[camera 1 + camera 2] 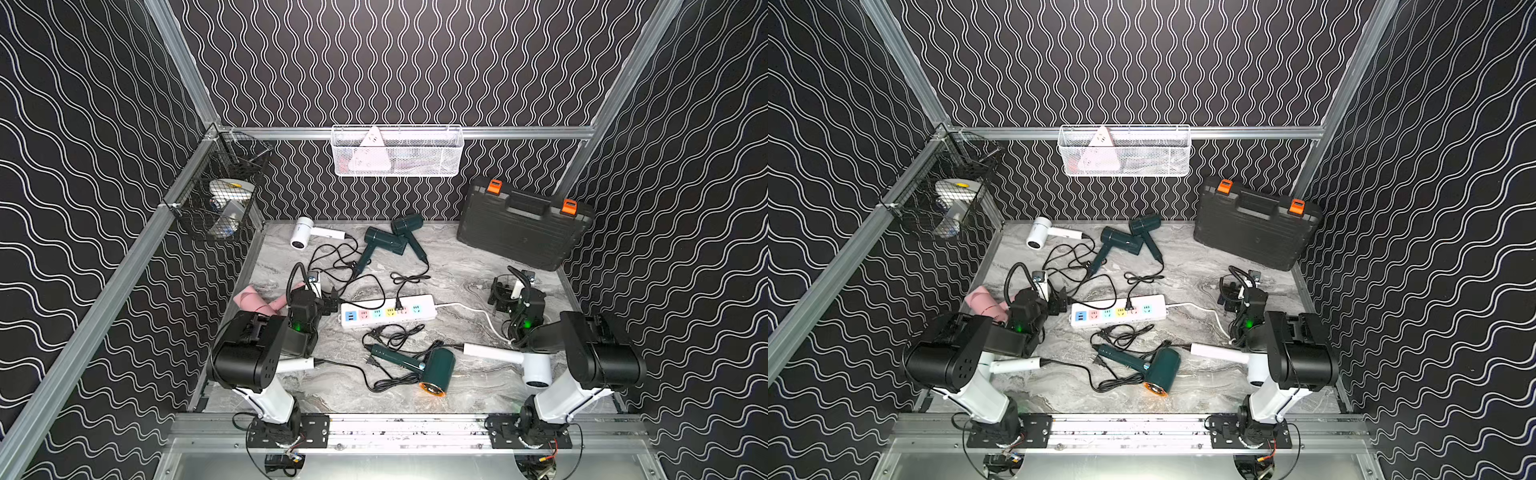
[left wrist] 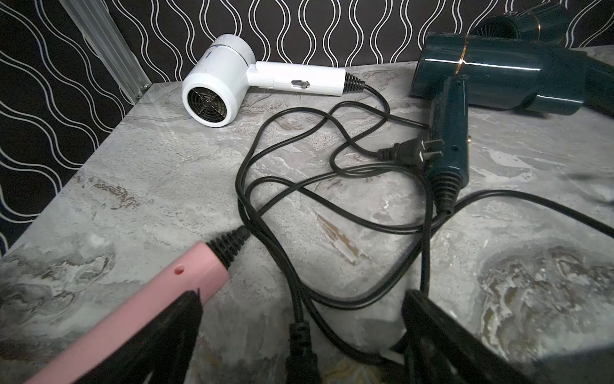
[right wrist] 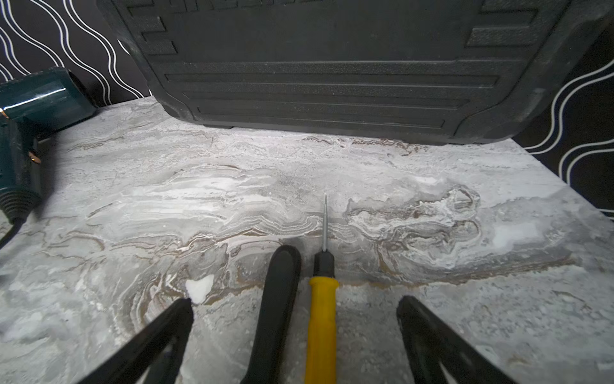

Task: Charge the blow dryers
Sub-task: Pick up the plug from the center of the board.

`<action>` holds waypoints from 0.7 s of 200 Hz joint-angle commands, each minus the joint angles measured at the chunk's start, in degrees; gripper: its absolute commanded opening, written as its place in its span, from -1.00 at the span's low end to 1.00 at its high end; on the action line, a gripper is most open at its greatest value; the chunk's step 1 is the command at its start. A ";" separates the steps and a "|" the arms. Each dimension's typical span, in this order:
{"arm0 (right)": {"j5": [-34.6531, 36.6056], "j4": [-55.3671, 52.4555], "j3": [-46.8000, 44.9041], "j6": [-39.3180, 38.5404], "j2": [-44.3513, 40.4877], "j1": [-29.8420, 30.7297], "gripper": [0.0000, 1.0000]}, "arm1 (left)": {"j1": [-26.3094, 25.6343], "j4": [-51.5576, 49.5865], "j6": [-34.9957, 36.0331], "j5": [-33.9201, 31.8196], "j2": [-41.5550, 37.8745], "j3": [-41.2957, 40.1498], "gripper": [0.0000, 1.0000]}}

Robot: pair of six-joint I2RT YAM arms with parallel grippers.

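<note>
Between the spread jaws of the left gripper [image 2: 302, 296] lies a black cord [image 2: 300, 332]; the pink blow dryer [image 2: 186, 282] sits just beside one finger, white blow dryer [image 2: 232, 76] ahead. The right gripper [image 3: 295, 302], jaws apart, straddles a yellow-handled screwdriver [image 3: 321, 316].

Pink dryer [image 1: 248, 298] half behind left arm [image 1: 249, 353]

Green dryer [image 2: 498, 73] is glossy plastic, white dryer [image 2: 226, 76] smooth plastic, toolcase [image 3: 332, 50] matt ribbed plastic, worktop [image 3: 199, 186] marble-patterned and smooth
</note>
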 commanded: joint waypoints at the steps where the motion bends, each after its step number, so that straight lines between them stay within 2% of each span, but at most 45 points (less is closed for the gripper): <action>1: -0.52 1.59 0.29 0.31 -0.10 -0.02 0.99 | -0.01 1.52 0.66 0.49 -0.01 0.15 0.98; 140: -0.18 1.88 0.04 0.03 -0.91 0.19 0.99 | 0.00 1.93 0.82 0.96 -0.23 -0.07 0.98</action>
